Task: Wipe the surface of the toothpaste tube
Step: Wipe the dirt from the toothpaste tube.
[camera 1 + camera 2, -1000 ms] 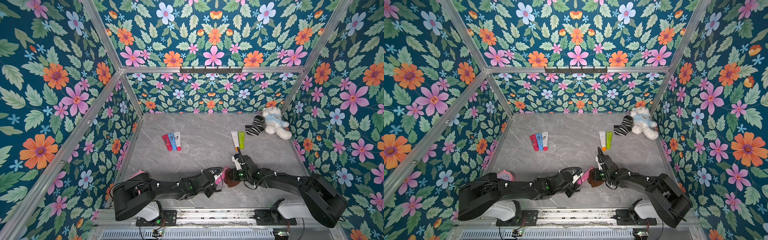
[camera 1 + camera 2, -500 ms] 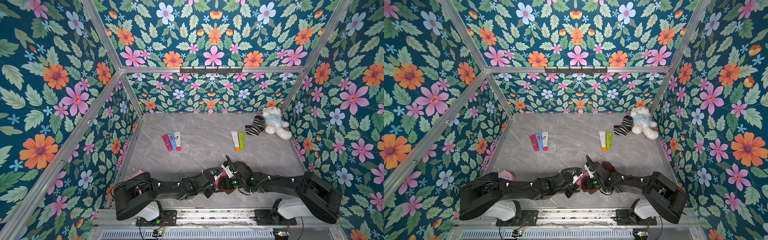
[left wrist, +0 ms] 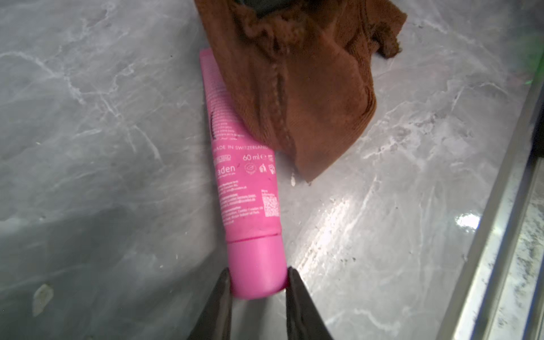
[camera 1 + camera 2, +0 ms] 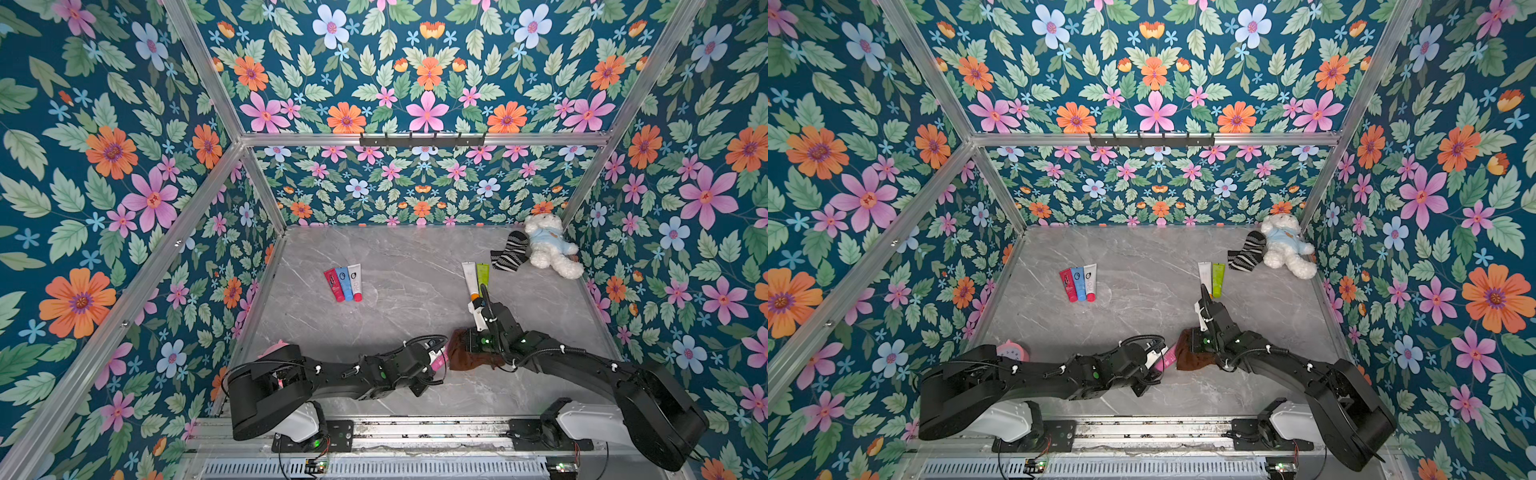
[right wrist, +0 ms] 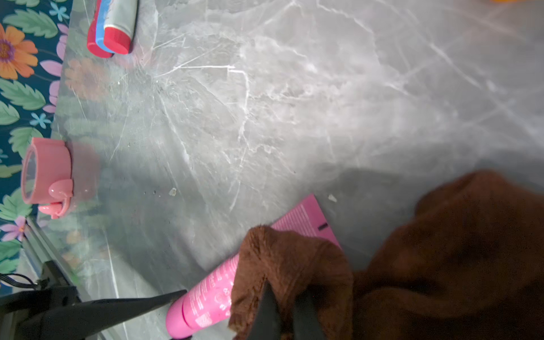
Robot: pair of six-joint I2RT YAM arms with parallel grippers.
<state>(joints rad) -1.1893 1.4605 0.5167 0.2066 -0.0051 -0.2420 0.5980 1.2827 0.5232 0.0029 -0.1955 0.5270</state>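
**Left gripper [image 3: 258, 273] clamps the cap while the cloth lies over the tube**

Left gripper's two dark fingers sit against either side of the cap [image 3: 255, 259] of the pink toothpaste tube [image 3: 244, 182], closed on it with no gap showing in the left wrist view. The tube lies flat on the grey marble table [image 4: 395, 257], near the front edge and about midway between the arms. Its cap points toward the left arm and its flat crimped end [image 5: 306, 215] points away. The right gripper [image 5: 284, 294] is pinched shut on a fold of the brown cloth [image 3: 309, 88], which drapes over the right-hand side of the tube's body, from just past the middle toward the crimped end.

The tube looks light, with a smooth plastic skin, so it should slide easily on the polished marble. Its body is probably soft and would dent or ooze if squeezed. The cap is the one stiff part, which makes it the sensible place to hold: a firm pinch there does no harm and leaves the printed body clear for wiping. With one end held, the tube may swing about the cap if a stroke goes across it, so strokes along its length are likely safer. The cloth is limp and plush, so it will press only where the gripper bears down on it.
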